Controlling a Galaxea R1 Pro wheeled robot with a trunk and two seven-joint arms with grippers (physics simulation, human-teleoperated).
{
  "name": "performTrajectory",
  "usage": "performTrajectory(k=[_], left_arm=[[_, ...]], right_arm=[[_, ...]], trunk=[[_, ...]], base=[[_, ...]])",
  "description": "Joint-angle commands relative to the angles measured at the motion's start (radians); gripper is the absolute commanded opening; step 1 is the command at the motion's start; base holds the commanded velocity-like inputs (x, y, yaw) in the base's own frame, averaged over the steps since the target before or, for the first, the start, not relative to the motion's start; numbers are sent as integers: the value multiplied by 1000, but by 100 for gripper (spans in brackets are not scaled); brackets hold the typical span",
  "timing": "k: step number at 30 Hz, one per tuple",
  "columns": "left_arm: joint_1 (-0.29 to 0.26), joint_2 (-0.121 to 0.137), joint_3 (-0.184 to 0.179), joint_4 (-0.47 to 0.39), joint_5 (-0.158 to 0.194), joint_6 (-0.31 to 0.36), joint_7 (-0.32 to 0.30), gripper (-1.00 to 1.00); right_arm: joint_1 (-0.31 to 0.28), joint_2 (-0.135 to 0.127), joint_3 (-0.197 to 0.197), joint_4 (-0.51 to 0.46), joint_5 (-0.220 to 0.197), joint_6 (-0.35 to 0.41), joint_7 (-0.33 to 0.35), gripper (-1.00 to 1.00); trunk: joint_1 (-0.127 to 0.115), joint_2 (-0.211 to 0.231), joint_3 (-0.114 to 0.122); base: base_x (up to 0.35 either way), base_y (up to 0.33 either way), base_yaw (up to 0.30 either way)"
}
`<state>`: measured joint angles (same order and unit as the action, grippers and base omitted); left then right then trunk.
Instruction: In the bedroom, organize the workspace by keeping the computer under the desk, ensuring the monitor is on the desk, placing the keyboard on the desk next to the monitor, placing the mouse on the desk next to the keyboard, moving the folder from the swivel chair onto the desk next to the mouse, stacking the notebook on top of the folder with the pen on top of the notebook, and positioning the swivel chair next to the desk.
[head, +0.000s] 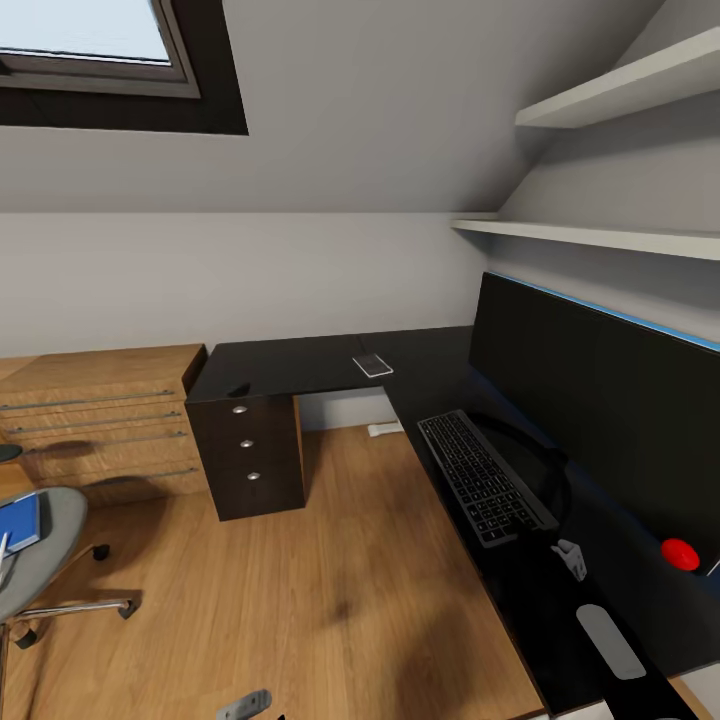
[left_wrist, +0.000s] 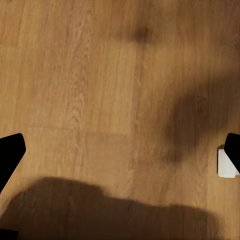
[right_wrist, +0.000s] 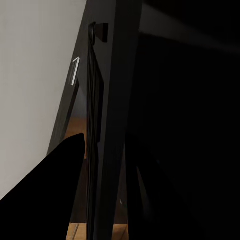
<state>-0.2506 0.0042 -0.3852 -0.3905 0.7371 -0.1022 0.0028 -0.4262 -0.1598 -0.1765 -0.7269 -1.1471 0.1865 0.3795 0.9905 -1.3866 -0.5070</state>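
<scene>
Two grippers: the left gripper (left_wrist: 120, 155) has dark fingertips spread wide at the frame edges above bare wood plank floor (left_wrist: 90, 90), grasping nothing; the right gripper's state cannot be told from its dark wrist view.
Desk: long black L-shaped desk (head: 300, 365) with a knobbed drawer unit (head: 248, 455).
Monitor: very wide black flat screen (head: 600, 400) upright on the desk's right wing.
Keyboard: slim dark grey keyboard (head: 482, 475) lying just in front of the monitor.
Chair: grey swivel chair (head: 45, 560), well apart from the desk.
Folder: flat bright blue folder (head: 20, 522) lying on the chair seat.
Dresser: light wooden dresser (head: 100, 420) just beside the drawer unit.
</scene>
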Motion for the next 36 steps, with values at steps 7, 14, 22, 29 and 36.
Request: performTrajectory(k=[7,14,22,29,36], left_arm=[[-1,0,-6,1,8,-5,0,100],[-1,0,-6,1,7,-5,0,100],[-1,0,-6,1,7,-5,0,100],[-1,0,-6,1,7,-5,0,100],[-1,0,-6,1,7,-5,0,100]], right_arm=[[0,0,0,3,1,10,-48,-100],[0,0,0,3,1,11,-48,-100],[0,0,0,3,1,11,-48,-100],[0,0,0,3,1,11,-49,-100],[0,0,0,3,1,11,-49,-100]], trunk=[[0,0,-1],[0,0,-1],[0,0,-1],[0,0,-1],[0,0,-1]], base=[[2,0,0],[0,0,0],[0,0,0],[0,0,0],[0,0,0]])
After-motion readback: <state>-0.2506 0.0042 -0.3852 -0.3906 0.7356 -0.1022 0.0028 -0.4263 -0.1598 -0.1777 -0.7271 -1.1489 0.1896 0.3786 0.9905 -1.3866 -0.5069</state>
